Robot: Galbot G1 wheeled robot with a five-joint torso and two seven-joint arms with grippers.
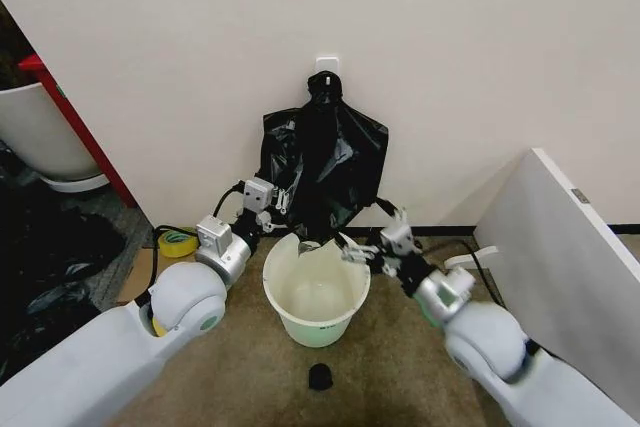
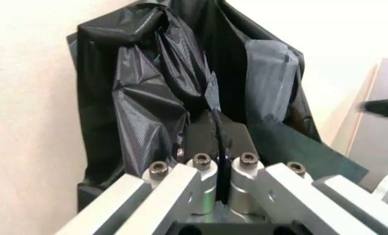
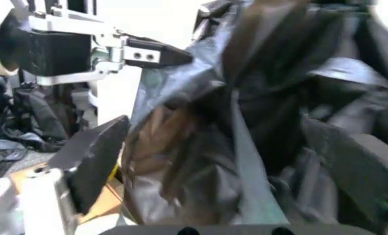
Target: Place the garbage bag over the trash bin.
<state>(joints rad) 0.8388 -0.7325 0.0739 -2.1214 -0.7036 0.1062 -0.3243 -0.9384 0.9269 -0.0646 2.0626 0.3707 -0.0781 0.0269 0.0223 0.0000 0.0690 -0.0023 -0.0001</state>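
i see a small green label low on the front of the trash bin, but its writing is too small for me to read. the bin is a round cream-white plastic bucket with a rolled rim, narrower toward its base, and it stands on the brown floor just in front of the wall.

the garbage bag hangs from a white hook on the wall, above and behind the bin. it is thin, glossy black plastic, crinkled in many folds, gathered tight at the top and wider lower down. its lower edge reaches down to the back rim of the bin.

my left gripper is at the left edge of the bag. in the left wrist view its two metal fingers are pressed together with a fold of the black film pinched between them, so it is closed on the bag.

my right gripper is at the lower right side of the bag, over the bin's rim. in the right wrist view its dark fingers stand spread apart with the bag between them, not closed on it.

a small black lump lies on the floor in front of the bin. a roll of yellow tape lies by the wall at the left. a white board leans at the right.
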